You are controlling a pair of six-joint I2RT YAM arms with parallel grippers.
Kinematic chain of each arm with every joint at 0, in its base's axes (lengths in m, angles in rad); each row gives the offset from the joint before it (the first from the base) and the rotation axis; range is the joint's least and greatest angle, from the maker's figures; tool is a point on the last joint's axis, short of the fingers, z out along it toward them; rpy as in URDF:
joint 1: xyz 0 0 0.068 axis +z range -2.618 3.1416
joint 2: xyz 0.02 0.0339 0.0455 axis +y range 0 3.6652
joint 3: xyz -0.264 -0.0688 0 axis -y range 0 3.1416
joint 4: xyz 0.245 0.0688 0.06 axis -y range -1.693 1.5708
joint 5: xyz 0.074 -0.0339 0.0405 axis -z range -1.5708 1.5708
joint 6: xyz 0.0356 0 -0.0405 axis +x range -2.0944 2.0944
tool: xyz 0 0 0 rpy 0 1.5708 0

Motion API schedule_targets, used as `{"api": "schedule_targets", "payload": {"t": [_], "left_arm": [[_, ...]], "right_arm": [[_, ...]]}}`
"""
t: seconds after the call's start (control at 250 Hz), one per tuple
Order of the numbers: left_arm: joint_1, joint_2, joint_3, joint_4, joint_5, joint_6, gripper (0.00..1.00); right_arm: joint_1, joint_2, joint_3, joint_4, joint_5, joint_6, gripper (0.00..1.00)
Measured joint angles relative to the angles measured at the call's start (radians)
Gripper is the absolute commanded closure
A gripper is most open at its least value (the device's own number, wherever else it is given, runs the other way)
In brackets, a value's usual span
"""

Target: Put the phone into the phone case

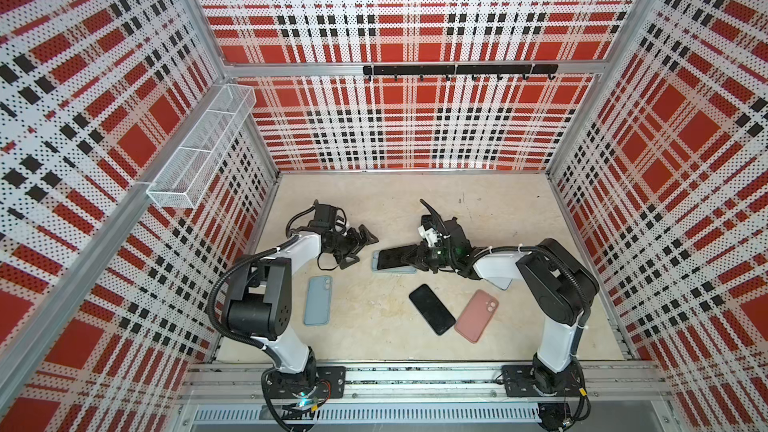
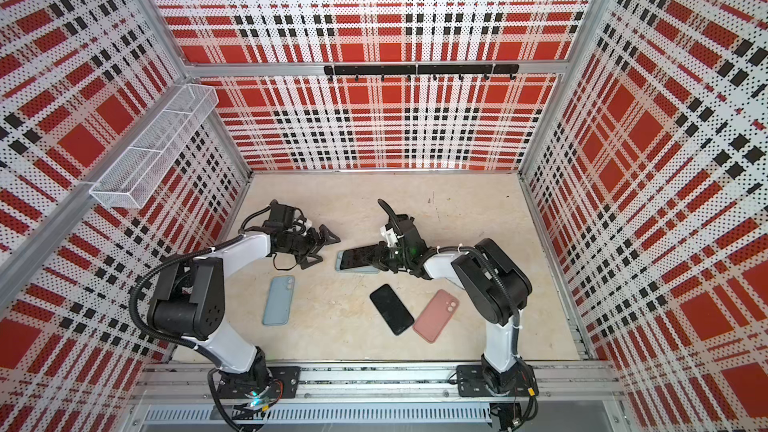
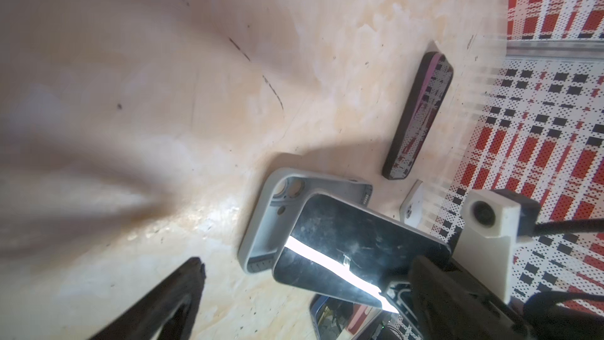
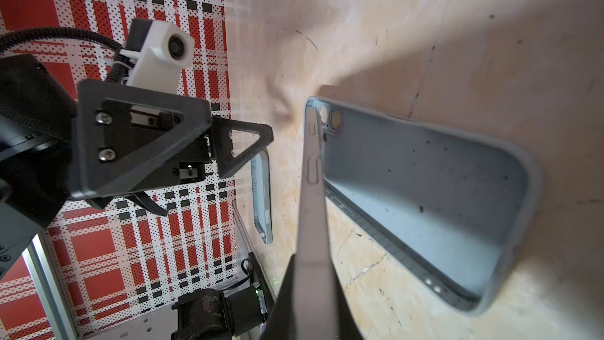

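On worktop (image 1: 374, 338): two phones, three cases. Left claw (image 1: 360, 248) spread wide, empty, near the open grey case (image 4: 425, 191); right claw (image 1: 409, 259) clamped on one end of the held phone (image 1: 390, 257), second phone (image 1: 431, 309) lying flat beside pink case (image 1: 476, 315), blue case (image 1: 318, 300) apart. Held phone tilted over the open grey case, long axis left-right in both top views, free end toward left claw.

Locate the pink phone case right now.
In both top views the pink phone case lies flat at the table's front right, beside the loose black phone on its left and close to the right arm.
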Motion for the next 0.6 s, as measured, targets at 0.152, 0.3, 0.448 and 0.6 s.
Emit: {"api": "schedule_targets", "payload": {"t": [0.152,0.3,0.448,0.6], "left_arm": [[-0.046,0.045,-0.001,0.020,0.002,-0.019,0.00],[-0.066,0.068,-0.002,0.045,0.005,-0.036,0.00],[-0.071,0.073,-0.003,0.072,0.006,-0.053,0.00],[-0.074,0.078,-0.003,0.093,0.006,-0.060,0.00]], "right_arm": [[0.000,0.037,0.024,-0.004,-0.004,0.001,1.00],[0.000,0.050,0.038,-0.010,-0.013,-0.005,1.00],[-0.001,0.081,0.055,0.006,-0.033,-0.013,1.00],[-0.006,0.120,0.057,0.062,-0.057,-0.009,1.00]]}}
